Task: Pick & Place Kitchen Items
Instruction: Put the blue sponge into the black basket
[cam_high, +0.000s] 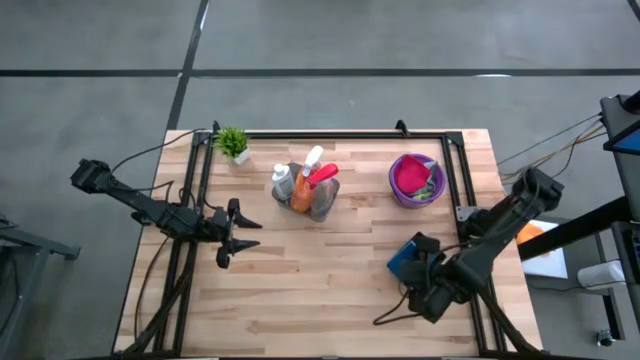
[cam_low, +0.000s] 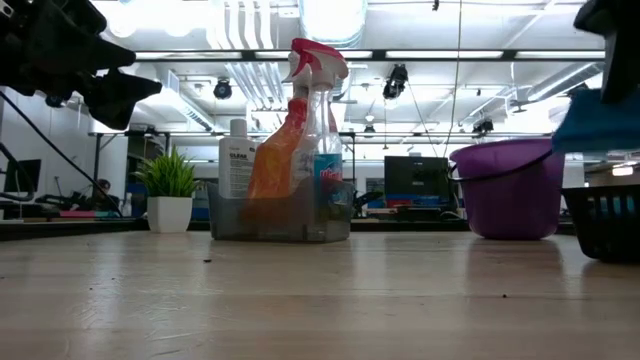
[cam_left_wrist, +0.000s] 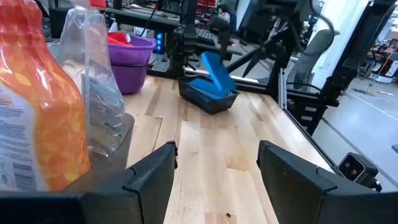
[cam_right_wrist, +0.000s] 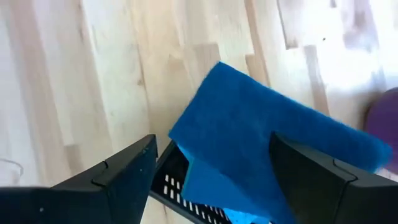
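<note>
A: Risk here? The blue sponge (cam_right_wrist: 267, 143) leans over the black basket (cam_left_wrist: 210, 99), one end inside, the rest sticking up past the rim. I'd guess it tips out onto the table (cam_high: 330, 280) if the right gripper (cam_right_wrist: 211, 180) bumps it.

B: Is the right gripper holding it?

A: No, fingers spread, sponge between them but loose. Arm comes in from the table's right edge, wrist pointed down over the basket.

B: Left?

A: Left gripper (cam_high: 232, 240) waits left of the grey caddy (cam_high: 322, 200) with the bottles (cam_high: 300, 185), jaws apart, holding nothing. Purple bucket (cam_high: 400, 185) holds a magenta cloth (cam_high: 412, 177)
</note>
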